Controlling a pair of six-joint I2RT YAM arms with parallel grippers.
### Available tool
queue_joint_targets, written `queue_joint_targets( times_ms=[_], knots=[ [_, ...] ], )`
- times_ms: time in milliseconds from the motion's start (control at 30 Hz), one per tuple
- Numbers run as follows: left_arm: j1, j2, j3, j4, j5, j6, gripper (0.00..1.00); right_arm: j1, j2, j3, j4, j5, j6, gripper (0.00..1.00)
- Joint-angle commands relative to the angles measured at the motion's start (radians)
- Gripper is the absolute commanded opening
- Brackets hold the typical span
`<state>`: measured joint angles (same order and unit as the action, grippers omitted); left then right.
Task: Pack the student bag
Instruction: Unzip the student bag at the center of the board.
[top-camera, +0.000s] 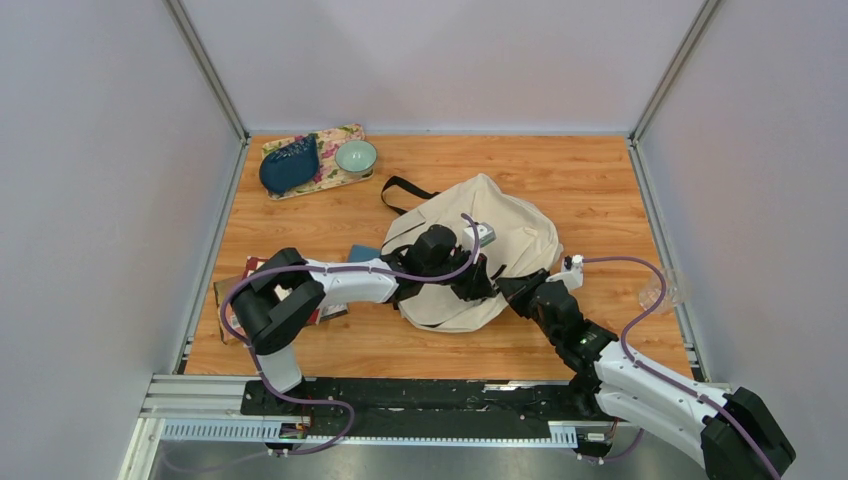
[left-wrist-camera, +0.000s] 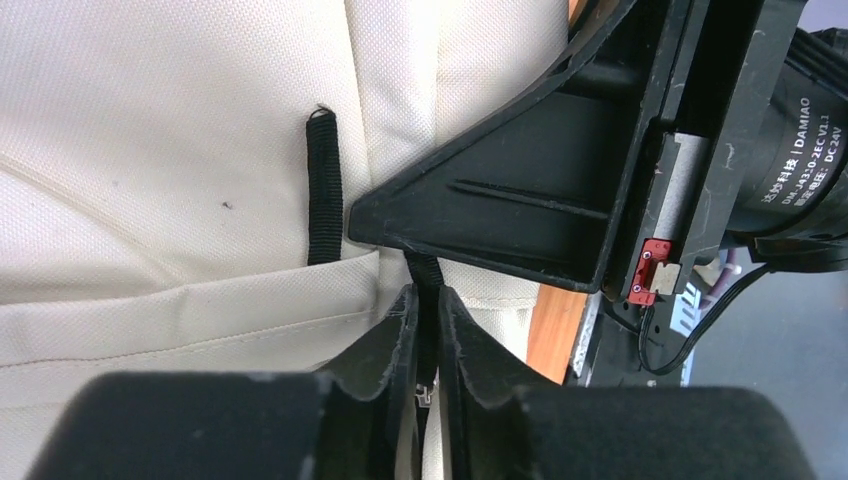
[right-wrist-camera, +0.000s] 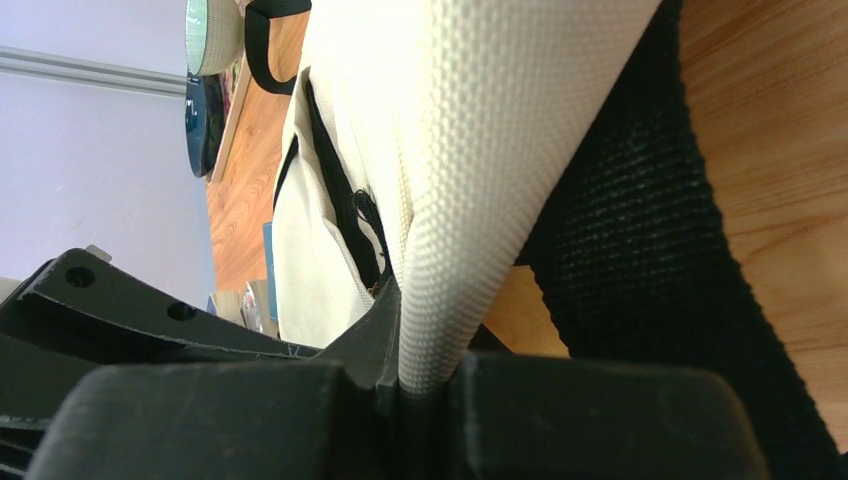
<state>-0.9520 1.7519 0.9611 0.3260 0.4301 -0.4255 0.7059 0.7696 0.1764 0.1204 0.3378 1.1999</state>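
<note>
one student bag (top-camera: 505, 235), two robot arms (top-camera: 345, 280), one dark blue pouch (top-camera: 289, 166), one pale green bowl (top-camera: 356, 156), one floral mat (top-camera: 343, 134), one blue notebook (top-camera: 362, 253), book stack (top-camera: 230, 300) of unclear count, one clear plastic object (top-camera: 660, 290)

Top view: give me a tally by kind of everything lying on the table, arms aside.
Cream backpack: 1
Pale green bowl: 1
Dark blue pouch: 1
Floral mat: 1
Books by the left arm: at least 2, partly hidden
Clear item at the right edge: 1
Total: at least 7
</note>
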Motion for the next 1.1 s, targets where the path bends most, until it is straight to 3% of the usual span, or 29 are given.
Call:
queue_joint_targets(
  times_ms=[0, 67, 433, 700, 900, 1067],
  knots=[
    [-0.008, 0.009, 0.041, 0.025, 0.045, -0.002, 0.13, 0.012, -0.016, 0.021, 0.119, -0.037, -0.01, 0.0],
    [-0.008, 0.008, 0.041, 0.024, 0.041, -0.002, 0.0, 0.01, -0.015, 0.023, 0.11, -0.034, -0.005, 0.0],
    [-0.007, -0.106, -0.061, -0.013, -0.025, 0.043, 0.0, -0.008, -0.092, 0.034, -0.053, 0.105, -0.003, 0.0],
    [-0.007, -0.202, -0.172, -0.07, -0.111, 0.033, 0.0, -0.118, -0.041, 0.044, -0.027, 0.083, -0.016, 0.0],
    [-0.007, -0.288, -0.274, -0.145, -0.26, 0.059, 0.0, -0.264, 0.014, 0.06, 0.028, -0.023, -0.088, 0.0],
    [-0.007, -0.356, -0.346, -0.209, -0.361, 0.082, 0.0, -0.387, 0.112, 0.087, 0.122, -0.209, -0.178, 0.0]
  ],
)
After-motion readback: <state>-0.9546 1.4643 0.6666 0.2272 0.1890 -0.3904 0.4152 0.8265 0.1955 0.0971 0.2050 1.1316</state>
